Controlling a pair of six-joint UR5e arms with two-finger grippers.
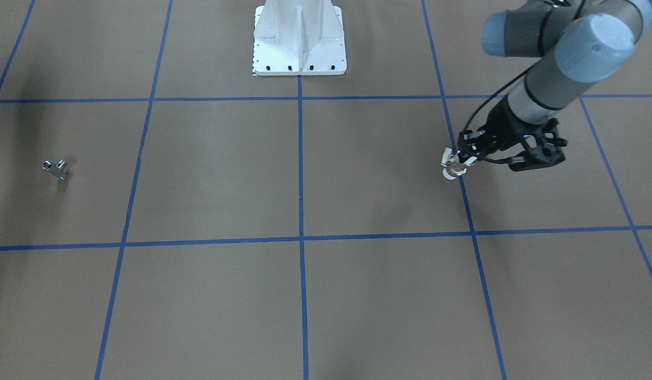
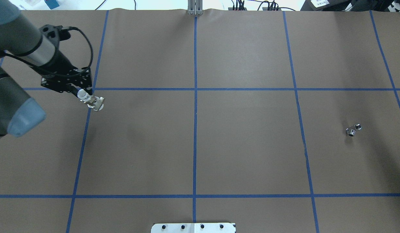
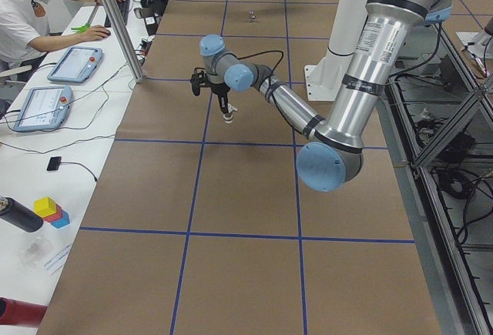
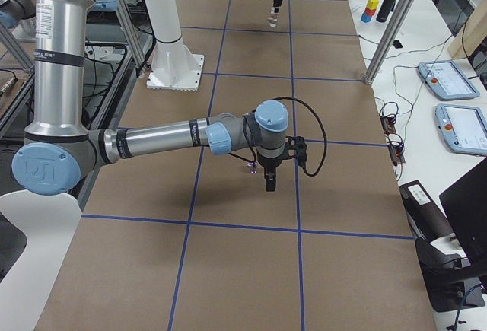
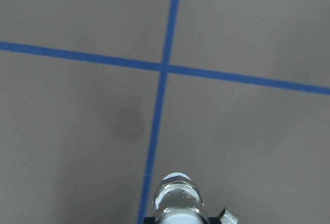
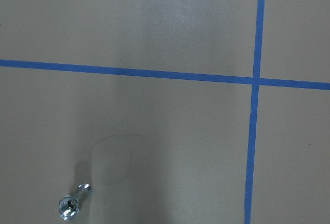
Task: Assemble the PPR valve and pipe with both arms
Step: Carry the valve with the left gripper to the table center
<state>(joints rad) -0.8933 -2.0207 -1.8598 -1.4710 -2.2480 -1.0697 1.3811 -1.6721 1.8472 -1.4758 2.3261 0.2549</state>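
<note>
PPR valve (image 1: 452, 168) pinched in the left end effector (image 1: 460, 160), above the worktop (image 1: 357, 184).
Pipe (image 6: 72, 204) lies on the worktop near the right end effector (image 4: 271, 184), whose spread cannot be told.

One camera sits across the table (image 1: 357, 295) and looks steeply down, with the white base (image 1: 299, 37) at the top. One hangs behind the robot and looks down the other way, so that base sits at its bottom edge. Two more stand at the table's ends, farther off, and look along it. Each wrist camera looks down from very close: the left sees the valve (image 5: 177, 198), the right the pipe (image 6: 70, 205). A tiny far speck in the left-end view may be that pipe.
</note>
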